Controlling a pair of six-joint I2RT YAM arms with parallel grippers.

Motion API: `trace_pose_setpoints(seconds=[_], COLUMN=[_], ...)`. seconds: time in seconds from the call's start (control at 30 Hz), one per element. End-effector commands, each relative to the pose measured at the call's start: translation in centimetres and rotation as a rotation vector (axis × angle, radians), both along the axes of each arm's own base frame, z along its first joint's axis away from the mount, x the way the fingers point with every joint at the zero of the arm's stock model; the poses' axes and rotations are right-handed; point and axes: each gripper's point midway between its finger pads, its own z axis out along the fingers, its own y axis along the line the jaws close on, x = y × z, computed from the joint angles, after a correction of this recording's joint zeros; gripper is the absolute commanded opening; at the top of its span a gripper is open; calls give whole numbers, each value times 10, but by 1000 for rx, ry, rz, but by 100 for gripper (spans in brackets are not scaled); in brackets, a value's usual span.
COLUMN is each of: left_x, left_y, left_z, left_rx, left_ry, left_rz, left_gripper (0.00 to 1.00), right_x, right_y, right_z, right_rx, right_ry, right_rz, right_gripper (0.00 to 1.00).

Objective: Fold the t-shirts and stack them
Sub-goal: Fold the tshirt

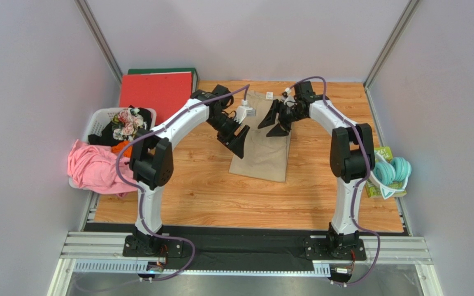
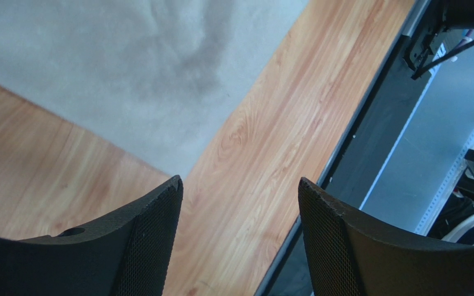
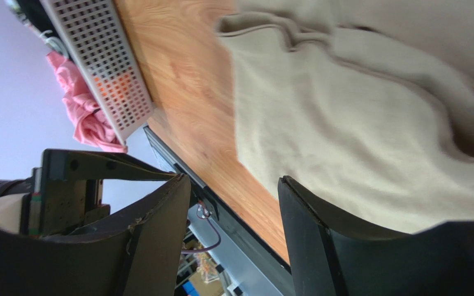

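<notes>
A tan-beige t-shirt [image 1: 263,157] lies folded into a long narrow strip on the wooden table, with a small white label at its far end. My left gripper [image 1: 238,139] hovers over the strip's left edge, open and holding nothing. My right gripper [image 1: 275,124] hangs above the strip's far right part, also open and empty. In the left wrist view the t-shirt [image 2: 128,68] fills the upper left, beyond the left gripper [image 2: 239,185]. In the right wrist view the rumpled t-shirt [image 3: 357,123] lies past the right gripper [image 3: 233,182].
A white laundry basket [image 1: 97,123] at the left table edge holds a pink cloth [image 1: 94,166] and a floral garment. A red binder [image 1: 156,92] lies at the back left. A teal and green item [image 1: 394,171] sits off the right edge. The basket [image 3: 97,68] also shows in the right wrist view.
</notes>
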Motion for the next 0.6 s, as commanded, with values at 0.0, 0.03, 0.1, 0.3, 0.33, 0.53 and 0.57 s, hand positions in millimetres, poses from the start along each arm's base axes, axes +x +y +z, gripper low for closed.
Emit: trace_pose_setpoints(seconds=[0.0,0.03,0.1,0.3,0.33,0.53,0.57], left_x=[16,21,23,13,9,5,4], left_y=[-18,-21,-22,-20,-18,-28,-30], left_z=[-10,-6,-12,-34,-40,-53,-57], left_rx=[-19,-26,-21,5,15,27,31], left_ry=[11,-1,12,51,65,78,85], left_rz=[-12,-13,-11,-25,-28,-39,-41], left_gripper=[75,75,75,74,74,73,73], right_x=[8,15,21,37,35,26,25], right_y=[-15,-19,-23,-46,-48,-43,-43], right_z=[-66,-67,-77,-116,-117,-97,-92], right_rx=[-37,-33,-36,-29,-26,10,13], right_ry=[98,95,109,176,194,172,167], right_rz=[-40,-49,-59,-88,-88,-83,-84], right_gripper=[60,60,60,59,59,59,59])
